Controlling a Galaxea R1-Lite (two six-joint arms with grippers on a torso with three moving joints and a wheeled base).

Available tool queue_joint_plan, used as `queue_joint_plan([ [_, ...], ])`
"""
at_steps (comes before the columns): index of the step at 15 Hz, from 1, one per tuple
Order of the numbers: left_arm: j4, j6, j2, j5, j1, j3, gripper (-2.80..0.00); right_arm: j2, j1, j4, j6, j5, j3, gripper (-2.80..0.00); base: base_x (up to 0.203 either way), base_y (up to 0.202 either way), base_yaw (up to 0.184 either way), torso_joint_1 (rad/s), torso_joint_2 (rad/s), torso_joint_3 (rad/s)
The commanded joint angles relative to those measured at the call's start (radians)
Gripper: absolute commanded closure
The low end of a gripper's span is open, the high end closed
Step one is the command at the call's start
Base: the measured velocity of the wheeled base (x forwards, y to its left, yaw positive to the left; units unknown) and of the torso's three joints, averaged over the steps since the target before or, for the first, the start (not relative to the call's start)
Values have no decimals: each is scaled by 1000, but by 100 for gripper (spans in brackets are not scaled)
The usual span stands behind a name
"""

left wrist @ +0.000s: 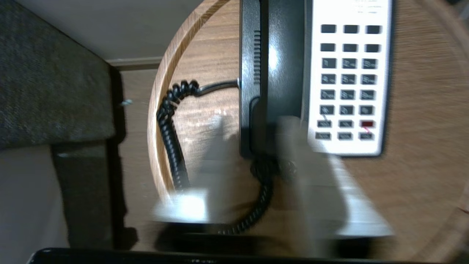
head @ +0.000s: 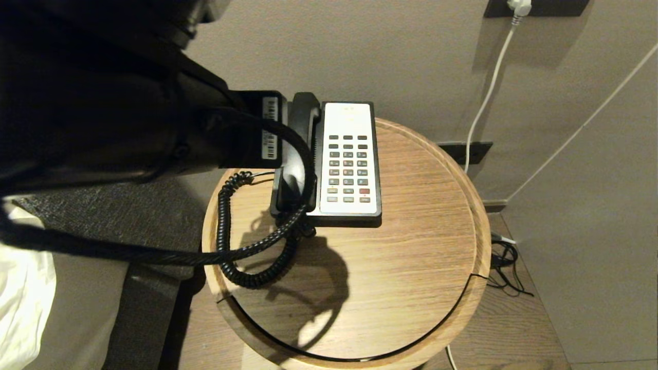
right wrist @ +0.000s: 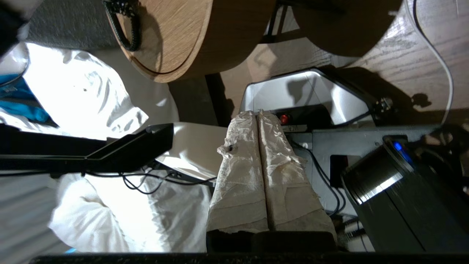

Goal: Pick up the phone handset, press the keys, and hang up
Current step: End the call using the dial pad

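One round wooden table is carrying one phone base. One black handset is lying in its cradle, its coiled cord looping nearer. The left pincer is straddling the handset's near end, fingers parted. Up above table height, the right pincer is moving along clenched, empty.

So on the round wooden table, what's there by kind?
Black-and-white push-button phone base: 1
Long black plastic phone handset: 1, on its cradle
Black coiled cord: 1
Total: 3
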Motion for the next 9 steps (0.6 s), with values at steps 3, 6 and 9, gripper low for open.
queue_joint_plan([
  [3, 28, -23, -165, -9, -48, 21, 0, 215, 1, -102, -89, 6, -25, 0, 0, 0, 0, 0, 0, 0],
  [6, 28, -22, -260, -10, -58, 56, 0, 421, 1, -217, -166, 26, -93, 0, 0, 0, 0, 0, 0, 0],
  [9, 24, -22, -339, -14, -58, 93, 0, 663, 9, -325, -216, 51, -203, 0, 0, 0, 0, 0, 0, 0],
])
